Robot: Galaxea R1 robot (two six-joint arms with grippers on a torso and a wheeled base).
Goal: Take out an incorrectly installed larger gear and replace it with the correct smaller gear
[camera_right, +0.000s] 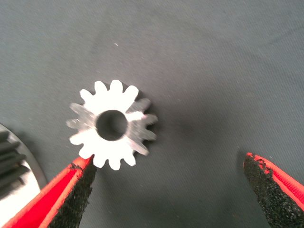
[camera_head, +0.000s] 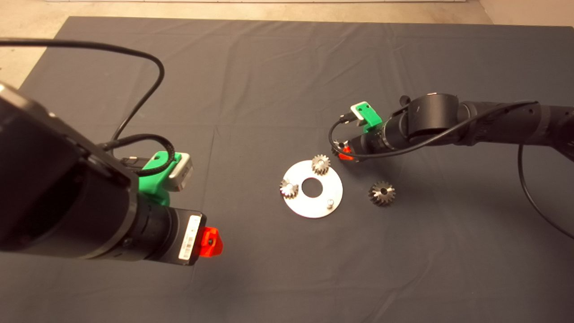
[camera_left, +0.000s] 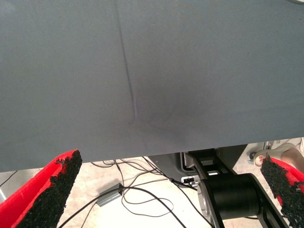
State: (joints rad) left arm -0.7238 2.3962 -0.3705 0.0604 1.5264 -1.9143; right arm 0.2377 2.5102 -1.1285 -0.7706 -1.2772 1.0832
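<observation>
Two red fingers of my right end effector [camera_right: 166, 190] stand spread wide, hovering low over the small grey steel bevel gear with a round centre hole [camera_right: 112, 124], which lies flat on the dark cloth-covered worktop [camera_head: 269, 80] beside one pad. Just beside it sits the round silver metal plate [camera_head: 313, 189] carrying two small toothed gears [camera_head: 320, 164] on pegs. The larger grey bevel gear [camera_head: 382, 193] rests on the cloth near the plate. My left end effector [camera_left: 171, 190] hangs spread apart over the worktop's near edge.
</observation>
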